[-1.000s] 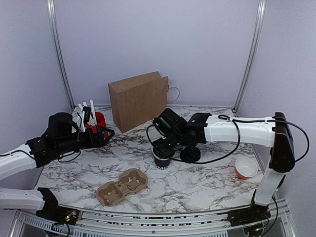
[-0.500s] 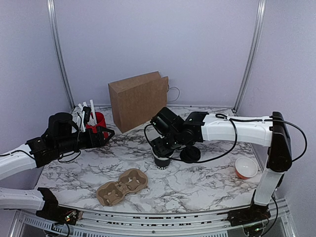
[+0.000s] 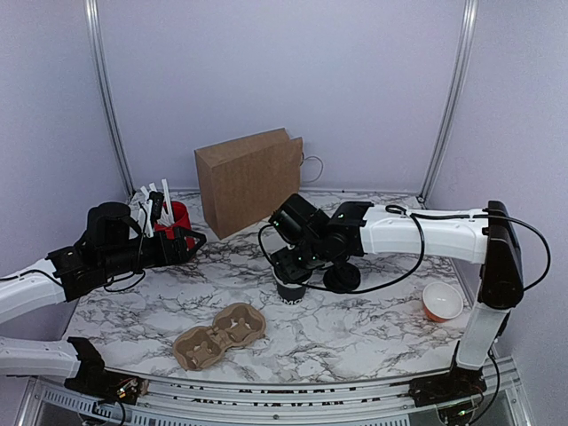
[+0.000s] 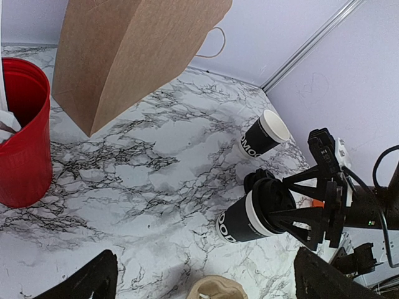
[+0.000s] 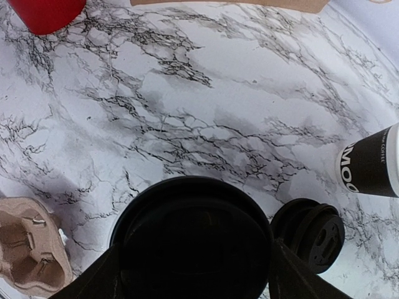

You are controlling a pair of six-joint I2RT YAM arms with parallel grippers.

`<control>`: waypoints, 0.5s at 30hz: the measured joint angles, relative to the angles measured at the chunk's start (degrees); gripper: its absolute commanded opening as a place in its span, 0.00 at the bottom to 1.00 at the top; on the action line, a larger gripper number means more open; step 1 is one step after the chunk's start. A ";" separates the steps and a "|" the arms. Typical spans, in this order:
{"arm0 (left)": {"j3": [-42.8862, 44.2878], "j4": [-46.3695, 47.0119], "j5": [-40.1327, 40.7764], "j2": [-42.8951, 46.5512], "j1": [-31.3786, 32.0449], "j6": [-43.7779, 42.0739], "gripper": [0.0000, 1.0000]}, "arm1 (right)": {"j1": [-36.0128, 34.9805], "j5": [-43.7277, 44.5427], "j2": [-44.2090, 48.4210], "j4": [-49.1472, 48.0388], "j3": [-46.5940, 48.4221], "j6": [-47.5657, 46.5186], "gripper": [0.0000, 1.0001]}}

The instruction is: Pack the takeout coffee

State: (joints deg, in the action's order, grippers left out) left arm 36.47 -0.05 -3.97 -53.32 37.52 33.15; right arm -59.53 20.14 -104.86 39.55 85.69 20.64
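The takeout coffee (image 3: 291,288) is a small black paper cup with white print, standing mid-table. In the left wrist view (image 4: 240,223) its white rim shows under a black lid (image 4: 271,202). My right gripper (image 3: 291,269) is above the cup, its jaws part open on either side of that lid (image 5: 193,240), which fills the right wrist view. A second loose black lid (image 3: 343,278) lies just right of the cup. My left gripper (image 3: 189,238) is open and empty, beside the red cup (image 3: 176,217) at the left.
A brown paper bag (image 3: 248,177) stands at the back. A cardboard cup carrier (image 3: 220,335) lies at the front. An open black cup with a white interior (image 4: 263,133) stands behind the coffee. An orange-and-white bowl (image 3: 442,302) sits at the right.
My right gripper has shifted slightly left and settled over the cup with the lid. The left arm has not moved.
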 measured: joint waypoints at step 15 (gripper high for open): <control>0.00 0.02 0.00 -0.87 0.00 -0.11 0.99 | -0.09 0.90 0.00 0.72 0.37 -0.37 0.75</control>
State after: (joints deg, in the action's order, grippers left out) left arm 36.47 -0.03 -3.97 -54.19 37.52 33.04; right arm -59.61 21.04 -104.86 40.27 86.06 20.27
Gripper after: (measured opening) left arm 0.991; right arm 0.748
